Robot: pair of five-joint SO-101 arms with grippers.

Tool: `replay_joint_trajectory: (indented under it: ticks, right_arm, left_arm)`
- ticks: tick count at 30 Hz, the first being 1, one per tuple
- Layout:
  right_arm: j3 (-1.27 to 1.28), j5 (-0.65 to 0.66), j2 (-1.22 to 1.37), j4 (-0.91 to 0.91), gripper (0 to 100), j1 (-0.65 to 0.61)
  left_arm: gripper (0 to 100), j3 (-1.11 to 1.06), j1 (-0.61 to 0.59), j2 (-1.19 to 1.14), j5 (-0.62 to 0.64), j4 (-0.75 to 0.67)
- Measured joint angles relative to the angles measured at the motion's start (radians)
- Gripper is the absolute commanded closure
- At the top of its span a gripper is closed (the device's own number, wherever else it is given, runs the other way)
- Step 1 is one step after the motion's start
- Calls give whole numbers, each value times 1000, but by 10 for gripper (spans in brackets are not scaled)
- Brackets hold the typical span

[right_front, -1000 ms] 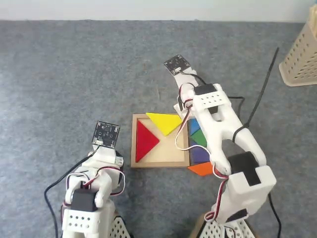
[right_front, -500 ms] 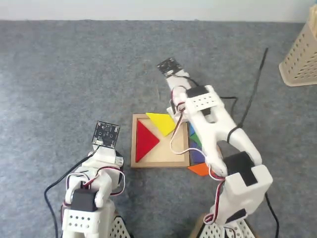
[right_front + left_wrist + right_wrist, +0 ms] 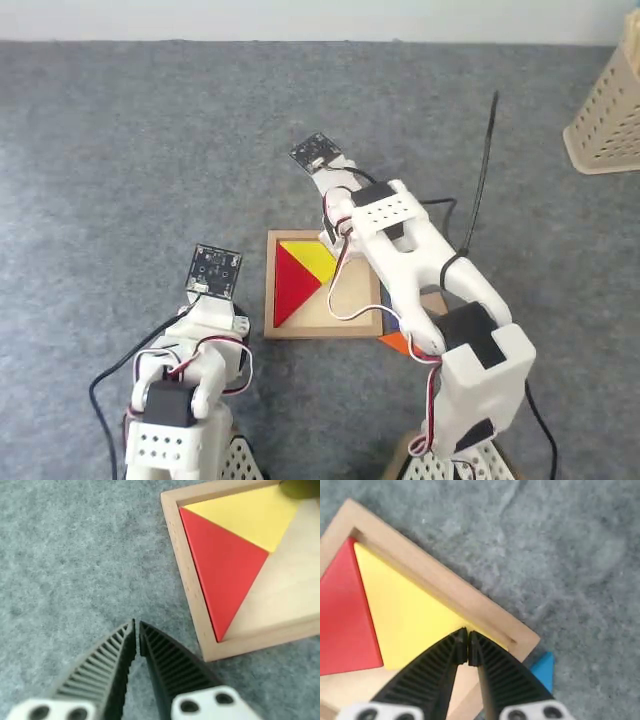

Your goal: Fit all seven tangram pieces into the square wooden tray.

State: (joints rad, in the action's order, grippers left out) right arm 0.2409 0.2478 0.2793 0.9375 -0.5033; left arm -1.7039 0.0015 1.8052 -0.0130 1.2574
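Grey felt-like cloth covers the tabletop (image 3: 150, 150) from edge to edge. At the left, the left claw (image 3: 136, 630) hangs just above it with its jaws closed on nothing. It sits near a corner of the wooden tray (image 3: 187, 580) but apart from it, seemingly parked clear of the work.

Inside the tray, the red triangle (image 3: 290, 285) lies flat with its long side along the left rim. The yellow triangle (image 3: 315, 258) lies beside it, one short edge touching the red and its long side against the far rim, so the two appear to be seated properly.

The right claw (image 3: 468, 642) is closed as well and grips nothing. Its tips rest on the yellow triangle close to the rim, which looks like a push to slide the piece home, not a grasp.

Just outside the tray's right side, a blue piece (image 3: 543, 670) and an orange piece (image 3: 393, 343) wait on the cloth, partly hidden under the right arm. Most of the fitting is probably not yet done.

Far right stands a pale perforated basket (image 3: 610, 110), and a light wall (image 3: 300, 18) runs along the back.
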Motion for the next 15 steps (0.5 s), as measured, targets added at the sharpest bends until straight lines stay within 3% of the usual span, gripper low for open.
replay_joint_trajectory:
  ticks: [15]
  right_arm:
    - [87,-35,-255,270,989,163]
  left_arm:
    - [988,0,0,0,0,0]
